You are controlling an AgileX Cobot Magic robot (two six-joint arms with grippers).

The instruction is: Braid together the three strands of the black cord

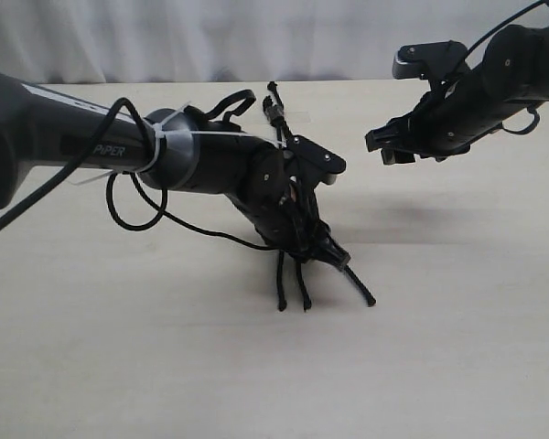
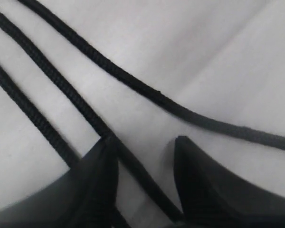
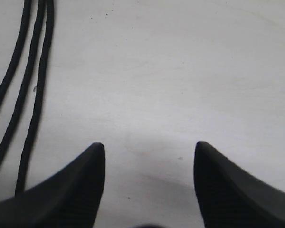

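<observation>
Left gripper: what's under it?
The left gripper straddles the middle strand, which runs between its open fingers. An outer strand vanishes beneath one finger. The third strand lies clear. Their run beneath the gripper is covered.

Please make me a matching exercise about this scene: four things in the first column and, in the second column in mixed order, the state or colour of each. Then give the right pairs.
Column one
1. left gripper
2. right gripper
3. strands
4. table

Column two
A. pale, with a light wood look
B. raised in the air, open, empty
C. black, thin, lying on the table
D. down at the table, open around one strand

Pairs: 1-D, 2-B, 3-C, 4-A
</observation>
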